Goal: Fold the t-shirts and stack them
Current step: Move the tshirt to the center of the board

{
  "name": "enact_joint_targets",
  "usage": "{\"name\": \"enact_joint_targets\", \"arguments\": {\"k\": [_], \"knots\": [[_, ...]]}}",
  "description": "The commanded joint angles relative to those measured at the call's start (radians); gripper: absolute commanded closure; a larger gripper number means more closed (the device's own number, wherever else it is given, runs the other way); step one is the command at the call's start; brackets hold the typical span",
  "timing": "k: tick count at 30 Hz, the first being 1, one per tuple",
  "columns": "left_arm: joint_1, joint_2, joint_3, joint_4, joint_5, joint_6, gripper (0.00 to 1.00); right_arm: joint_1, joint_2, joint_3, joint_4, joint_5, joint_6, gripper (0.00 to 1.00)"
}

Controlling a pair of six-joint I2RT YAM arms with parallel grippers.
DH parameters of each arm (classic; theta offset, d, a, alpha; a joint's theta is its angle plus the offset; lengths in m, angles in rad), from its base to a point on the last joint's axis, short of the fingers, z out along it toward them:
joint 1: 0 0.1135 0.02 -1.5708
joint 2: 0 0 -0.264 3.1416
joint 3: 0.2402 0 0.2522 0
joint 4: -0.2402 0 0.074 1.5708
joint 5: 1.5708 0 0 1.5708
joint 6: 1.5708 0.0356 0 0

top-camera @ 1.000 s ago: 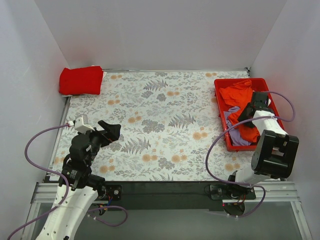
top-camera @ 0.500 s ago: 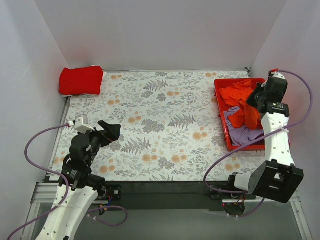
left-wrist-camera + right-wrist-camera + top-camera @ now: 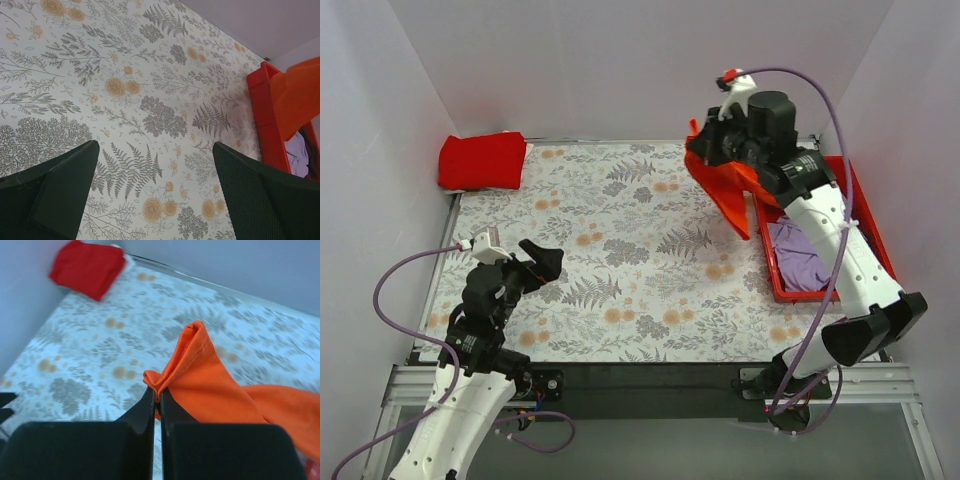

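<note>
**Orange shirt pinched and hanging, left arm nowhere near it**

Overhead view first. The right gripper [image 3: 705,150] was up over the far side of the table [image 3: 640,330], shut on a corner of the orange shirt [image 3: 730,195]. The shirt hung from it in a long wedge, with its long axis running from the gripper toward the near right. The low tip sat by the left rim of the bin [image 3: 800,295], and I couldn't tell if it touched. A lavender shirt [image 3: 805,255] lay inside the bin. A folded red shirt [image 3: 482,160] sat in the far left corner. The left gripper [image 3: 545,265] was spread wide at the near left, holding nothing and well apart from the cloth. So the right arm was clearly the nearer one. My guess: the loose low end is what needs catching or dragging out flat next.

Left wrist view: the left gripper [image 3: 155,150] was wide open over bare floral print. The orange shirt [image 3: 297,100] showed off at its far right, draped in front of the bin [image 3: 262,120]. That view gave the direction the left arm would have to travel.

Right wrist view: the right gripper [image 3: 156,395] was clamped tight on a bunched fold of the orange shirt [image 3: 200,385]. You could see that pinch from overhead too. The rest trailed off to the right. The red shirt [image 3: 87,267] was far off to the left.
</note>
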State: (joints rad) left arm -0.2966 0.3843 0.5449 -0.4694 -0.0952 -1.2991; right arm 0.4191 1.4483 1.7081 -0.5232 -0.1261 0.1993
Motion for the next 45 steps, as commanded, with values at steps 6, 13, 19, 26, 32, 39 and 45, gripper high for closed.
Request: {"name": "enact_joint_targets", "arguments": {"k": [6, 13, 19, 26, 32, 39, 45], "knots": [[-0.003, 0.014, -0.005, -0.008, -0.017, 0.000, 0.04, 0.348, 0.162, 0.424, 0.153, -0.092, -0.060, 0.99], [-0.003, 0.005, -0.002, -0.014, -0.028, -0.003, 0.04, 0.405, 0.109, 0.339, 0.412, -0.142, -0.090, 0.99], [-0.003, 0.018, -0.002, -0.012, -0.024, -0.003, 0.04, 0.405, 0.026, 0.210, 0.431, -0.034, -0.147, 0.99], [-0.003, 0.039, -0.008, 0.000, -0.014, 0.000, 0.04, 0.281, -0.290, -0.401, 0.389, 0.687, -0.131, 0.99], [-0.003, 0.128, -0.005, 0.023, 0.048, 0.020, 0.04, 0.052, -0.491, -0.835, 0.068, 0.619, 0.044, 0.45], [-0.003, 0.209, -0.007, 0.034, 0.094, 0.037, 0.04, 0.078, -0.404, -0.779, 0.074, 0.061, -0.162, 0.33], [-0.003, 0.271, -0.010, 0.040, 0.152, 0.049, 0.04, 0.254, -0.221, -0.748, 0.198, -0.098, -0.234, 0.32]]}}
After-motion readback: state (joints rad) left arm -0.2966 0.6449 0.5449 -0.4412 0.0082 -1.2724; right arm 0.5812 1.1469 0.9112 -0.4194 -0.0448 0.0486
